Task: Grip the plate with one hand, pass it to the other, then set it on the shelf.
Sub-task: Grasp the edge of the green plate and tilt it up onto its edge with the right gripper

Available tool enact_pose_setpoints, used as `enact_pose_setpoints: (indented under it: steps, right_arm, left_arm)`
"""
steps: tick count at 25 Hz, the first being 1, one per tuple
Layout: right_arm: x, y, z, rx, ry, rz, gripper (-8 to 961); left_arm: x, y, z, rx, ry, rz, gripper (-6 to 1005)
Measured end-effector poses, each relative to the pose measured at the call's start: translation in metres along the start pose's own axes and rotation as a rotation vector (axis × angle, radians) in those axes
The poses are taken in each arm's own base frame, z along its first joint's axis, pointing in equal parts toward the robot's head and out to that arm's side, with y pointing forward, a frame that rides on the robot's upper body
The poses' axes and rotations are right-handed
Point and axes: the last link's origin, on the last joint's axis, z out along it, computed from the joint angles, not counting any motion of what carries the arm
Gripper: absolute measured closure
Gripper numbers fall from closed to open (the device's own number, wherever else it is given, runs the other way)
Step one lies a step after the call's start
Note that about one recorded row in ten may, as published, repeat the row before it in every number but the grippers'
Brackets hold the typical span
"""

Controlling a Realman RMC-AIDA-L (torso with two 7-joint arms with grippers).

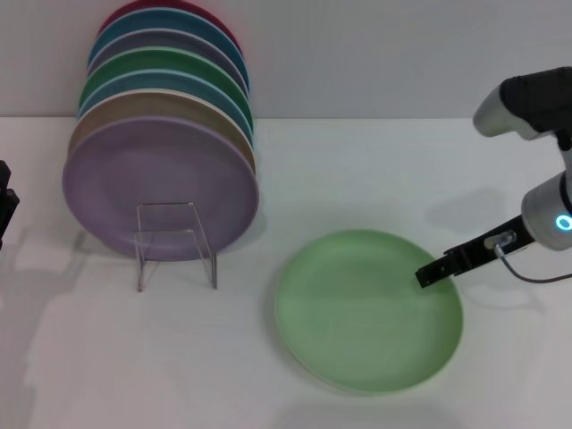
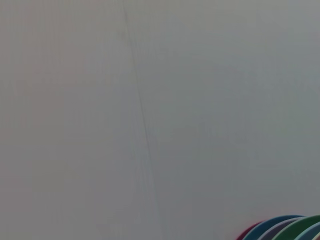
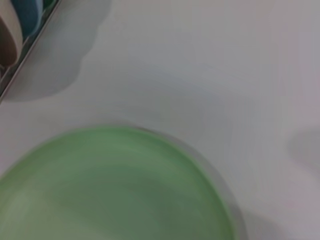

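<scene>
plate (image 1: pixel 367 313) flat on desk (image 1: pixel 402 170) near front edge; right end effector (image 1: pixel 434 272) over its right rim, opening: cannot tell | left end effector (image 1: pixel 5 204) at left edge, opening: cannot tell

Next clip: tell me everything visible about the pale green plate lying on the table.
The pale mint-green plate is large, round and matte, with a shallow raised rim and a plain, empty face. It lies flat on the white table, to the right of the wire plate rack and apart from the upright stack of coloured plates. The right tool, slim and black, sits over its right rim; whether it touches cannot be told.
</scene>
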Motion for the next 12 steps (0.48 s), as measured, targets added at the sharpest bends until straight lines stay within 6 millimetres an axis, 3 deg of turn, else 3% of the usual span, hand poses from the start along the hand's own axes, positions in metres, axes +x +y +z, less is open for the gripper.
enact_pose_setpoints:
  steps: [12]
  right_arm:
    - [0.0000, 0.0075, 0.0106, -0.007, 0.034, -0.020, 127]
  left_arm:
    - [-0.0004, -0.0006, -0.0003, 0.000, -0.002, 0.002, 189]
